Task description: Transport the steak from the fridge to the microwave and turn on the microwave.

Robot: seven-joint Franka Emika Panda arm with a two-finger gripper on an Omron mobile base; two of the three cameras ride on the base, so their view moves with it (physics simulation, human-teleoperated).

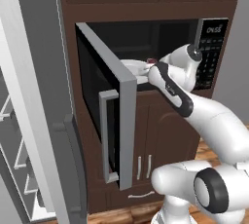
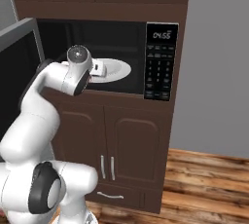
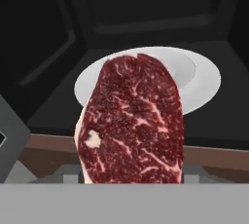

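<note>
While the fridge [image 1: 29,121] stands open at the near left, the arm reaches into the microwave [image 2: 121,57], whose door [image 1: 114,116] is swung wide. Its tool [image 1: 151,65] is clamped on the steak [image 3: 133,121], which hangs at the mouth of the cavity, just short of the white plate [image 3: 199,79] inside and above its near rim. Beyond, the keypad [image 2: 159,67] shows a lit clock.
</note>
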